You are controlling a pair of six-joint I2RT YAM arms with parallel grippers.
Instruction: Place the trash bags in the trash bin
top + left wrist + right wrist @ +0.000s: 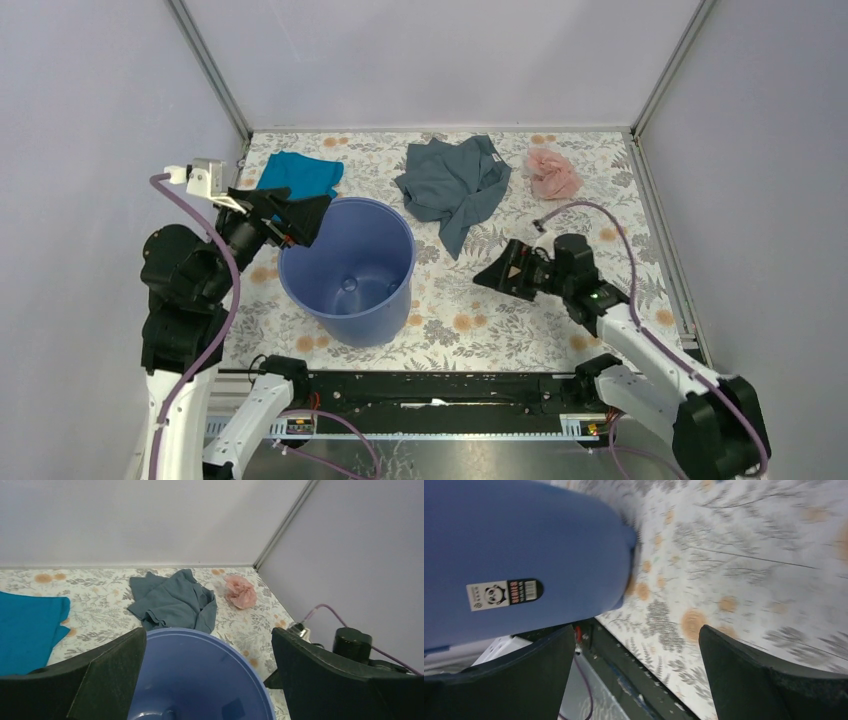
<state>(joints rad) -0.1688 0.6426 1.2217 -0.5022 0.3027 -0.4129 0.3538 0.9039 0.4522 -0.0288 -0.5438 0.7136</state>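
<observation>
**A:** Where is the bag (pixel 553 173) lying?

**B:** It is lying crumpled on the bench (pixel 500 325), near the far right corner. It is sitting close to the grey garment (pixel 455 185) but not touching it. It is resting well apart from the bin (pixel 350 270).

**A:** And the bin, how is it standing?

**B:** It is standing upright at the near left part of the bench, with its mouth facing up. Looking down into it from the top view, I am seeing only its own smooth blue wall and floor. The bag is lying outside it.

**A:** Is anything showing on its outside?

**B:** Yes, in the right wrist view a small label (pixel 504 594) with a panda picture is sitting on the outer wall.

**A:** What is the left pincer (pixel 298 221) doing?

**B:** It is hovering at the left rim of the bin, with its fingers spread wide. It is holding nothing. In its own view the rim is showing between the two fingers. I cannot tell if a finger is touching the rim.

**A:** And the right pincer (pixel 503 273)?

**B:** It is hanging low over the bench to the right of the bin, pointing toward it. Its fingers are also standing wide apart and gripping nothing. It is staying apart from the bin wall.

**A:** What else is lying there?

**B:** A teal cloth (pixel 300 175) is lying at the far left, behind the bin.
</observation>
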